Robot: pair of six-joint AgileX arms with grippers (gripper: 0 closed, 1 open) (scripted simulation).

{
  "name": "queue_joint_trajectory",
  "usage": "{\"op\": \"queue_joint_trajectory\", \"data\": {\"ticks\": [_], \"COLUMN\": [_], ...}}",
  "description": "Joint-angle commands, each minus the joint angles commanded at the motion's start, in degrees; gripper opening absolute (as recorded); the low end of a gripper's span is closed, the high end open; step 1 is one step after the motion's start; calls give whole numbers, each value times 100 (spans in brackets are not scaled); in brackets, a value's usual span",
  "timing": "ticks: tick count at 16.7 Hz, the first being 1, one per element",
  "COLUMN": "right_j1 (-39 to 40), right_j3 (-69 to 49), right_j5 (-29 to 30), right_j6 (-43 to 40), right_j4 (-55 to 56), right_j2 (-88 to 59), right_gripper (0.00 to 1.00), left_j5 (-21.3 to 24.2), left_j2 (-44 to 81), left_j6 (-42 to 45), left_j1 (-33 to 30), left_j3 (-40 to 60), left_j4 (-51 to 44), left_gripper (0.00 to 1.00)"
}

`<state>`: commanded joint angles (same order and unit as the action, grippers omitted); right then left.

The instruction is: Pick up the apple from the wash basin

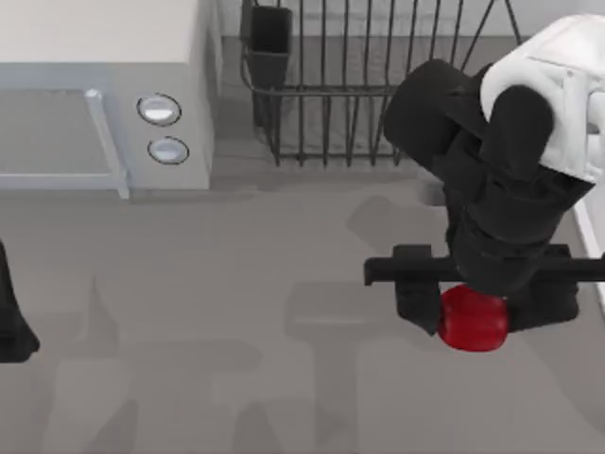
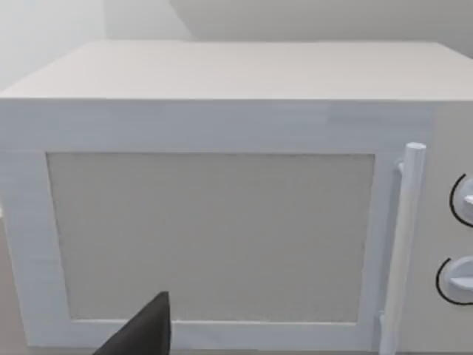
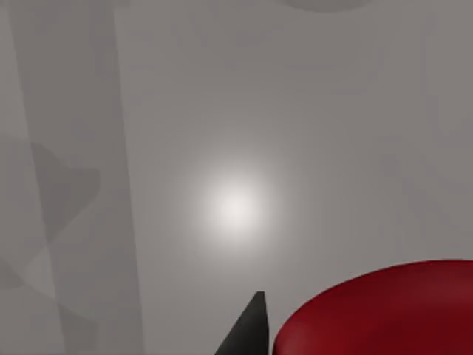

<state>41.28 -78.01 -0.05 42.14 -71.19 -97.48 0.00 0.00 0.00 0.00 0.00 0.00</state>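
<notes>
Right gripper (image 1: 477,312) is clamped on the apple (image 1: 473,320), one black finger on each side of it, at the top view's right side above the grey table (image 1: 236,284). Your right arm comes down from the upper right, white and black links stacked over the fruit, wrist pointing down. In the right wrist view the apple (image 3: 384,310) sits beside a finger tip (image 3: 247,329). Wash basin rim (image 1: 588,232) runs along the right edge. Dish rack (image 1: 350,85) stands behind, microwave (image 1: 104,95) upper left. Left gripper (image 1: 11,312) is parked at the left edge, facing the microwave door (image 2: 211,237); you cannot tell its finger state.
</notes>
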Motion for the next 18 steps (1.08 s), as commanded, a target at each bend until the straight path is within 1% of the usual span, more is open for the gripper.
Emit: {"op": "queue_joint_trajectory", "data": {"ticks": [4, 6, 11, 18], "right_j1": [21, 32, 37, 37], "right_j3": [934, 1305, 1450, 1450], "right_j5": [4, 6, 7, 7], "right_j6": [14, 22, 26, 26], "right_j4": [1287, 1681, 1834, 1834], "right_j2": [-193, -278, -318, -318], "right_gripper": [0, 0, 0, 53], "left_j5": [0, 0, 0, 0], "left_j2": [0, 0, 0, 0], "left_j6": [0, 0, 0, 0], "left_j1": [0, 0, 0, 0], "left_j3": [0, 0, 0, 0], "left_j4": [0, 0, 0, 0], "left_gripper": [100, 100, 100, 100]}}
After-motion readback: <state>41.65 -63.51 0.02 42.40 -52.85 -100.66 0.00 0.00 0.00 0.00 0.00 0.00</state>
